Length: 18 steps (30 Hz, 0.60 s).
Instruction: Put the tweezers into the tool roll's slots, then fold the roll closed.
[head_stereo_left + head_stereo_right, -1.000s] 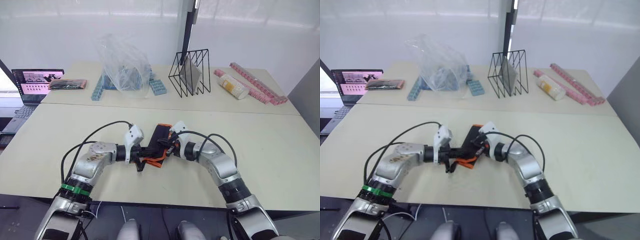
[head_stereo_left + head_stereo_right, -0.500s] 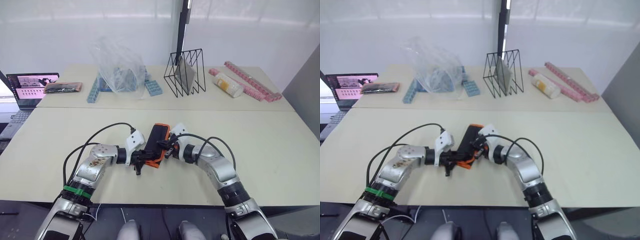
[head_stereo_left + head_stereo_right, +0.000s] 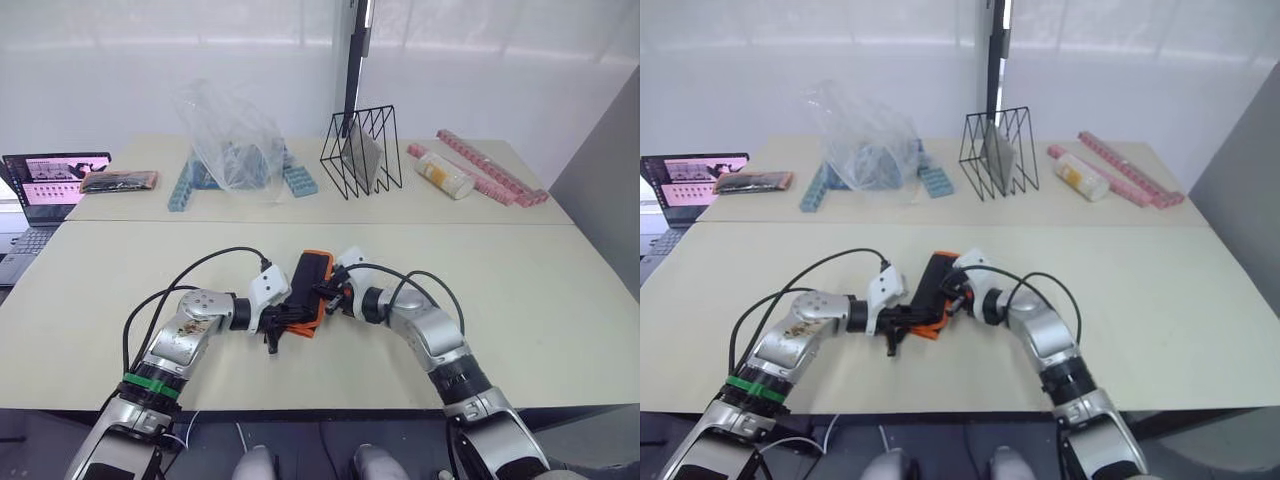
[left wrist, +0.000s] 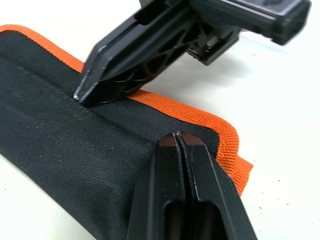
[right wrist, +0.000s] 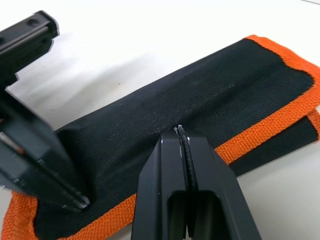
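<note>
We see two pale beige tables [image 3: 560,300] pushed together, the seam between them running left to right. Beyond the far table stands a white wall [image 3: 150,70] of bright translucent panels, split by a dark upright post [image 3: 354,55]. At right rises a grey partition [image 3: 610,160].

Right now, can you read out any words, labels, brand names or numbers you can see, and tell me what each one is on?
No text can be read.
The laptop screen shows pink and dark windows, too small to read.
The bottle lying on the far table has a yellowish label, too blurred to read.
The tool roll shows plain black fabric and orange edging, no print.
</note>
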Tool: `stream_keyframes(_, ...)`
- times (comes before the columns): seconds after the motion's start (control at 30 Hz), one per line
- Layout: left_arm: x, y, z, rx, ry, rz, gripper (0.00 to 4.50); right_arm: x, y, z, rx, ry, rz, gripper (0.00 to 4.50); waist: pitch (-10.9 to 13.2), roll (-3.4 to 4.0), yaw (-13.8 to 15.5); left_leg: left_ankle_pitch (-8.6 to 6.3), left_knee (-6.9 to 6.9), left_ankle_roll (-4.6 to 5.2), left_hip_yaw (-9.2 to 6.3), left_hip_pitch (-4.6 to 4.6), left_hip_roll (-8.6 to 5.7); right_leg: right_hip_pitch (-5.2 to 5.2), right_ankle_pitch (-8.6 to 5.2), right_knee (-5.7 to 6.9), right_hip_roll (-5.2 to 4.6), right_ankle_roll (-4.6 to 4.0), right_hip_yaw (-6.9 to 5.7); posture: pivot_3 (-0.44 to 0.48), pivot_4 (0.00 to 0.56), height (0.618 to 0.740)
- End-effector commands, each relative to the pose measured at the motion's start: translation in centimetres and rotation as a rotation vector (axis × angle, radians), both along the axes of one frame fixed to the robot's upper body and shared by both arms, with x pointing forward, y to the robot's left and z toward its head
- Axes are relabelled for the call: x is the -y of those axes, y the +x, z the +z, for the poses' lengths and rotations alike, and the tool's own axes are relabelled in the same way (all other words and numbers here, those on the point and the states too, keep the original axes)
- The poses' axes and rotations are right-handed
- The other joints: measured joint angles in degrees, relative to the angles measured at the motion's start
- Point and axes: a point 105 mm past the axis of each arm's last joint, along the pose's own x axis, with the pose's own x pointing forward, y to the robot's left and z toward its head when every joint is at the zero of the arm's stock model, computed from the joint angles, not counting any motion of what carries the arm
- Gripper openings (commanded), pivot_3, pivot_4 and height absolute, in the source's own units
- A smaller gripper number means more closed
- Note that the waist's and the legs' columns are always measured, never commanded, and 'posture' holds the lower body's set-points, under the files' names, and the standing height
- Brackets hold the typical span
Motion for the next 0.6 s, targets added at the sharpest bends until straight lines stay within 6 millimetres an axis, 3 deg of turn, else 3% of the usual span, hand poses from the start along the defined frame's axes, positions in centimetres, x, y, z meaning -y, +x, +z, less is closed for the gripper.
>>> stream_keyframes(0.03, -0.3, -1.4, -2.5, -0.089, 0.062, -0.028, 0.07, 3.4, 1.9, -3.6, -0.095, -0.11, -0.167, 0.0, -0.1, 0.0, -0.45, 0.0, 0.0, 0.01, -0.02, 0.02, 0.0, 0.02, 0.0, 0.0, 0.01, 0.0, 0.0, 0.0, 0.15, 0.689)
stream_keyframes(0.3, -0.3, -1.6, -2.4, -0.088, 0.064, -0.03, 0.07, 4.2, 3.9, -4.4, -0.122, -0.125, -0.236, 0.0, -0.41, 0.23, -0.47, 0.01, -0.01, 0.01, -0.1, -0.03, -0.01, 0.06, 0.01, -0.09, 0.0, 0.0, -0.04, 0.0, 0.15, 0.689)
stream_keyframes(0.6, -1.1, -1.2, -2.1, -0.07, 0.064, 0.021, 0.07, 2.4, 4.8, -2.3, -0.031, -0.061, -0.171, 0.0, -0.44, 0.27, -0.67, -0.01, -0.1, 0.03, -0.14, -0.12, -0.01, 0.04, 0.01, -0.27, 0.0, -0.01, -0.08, 0.0, 0.15, 0.689)
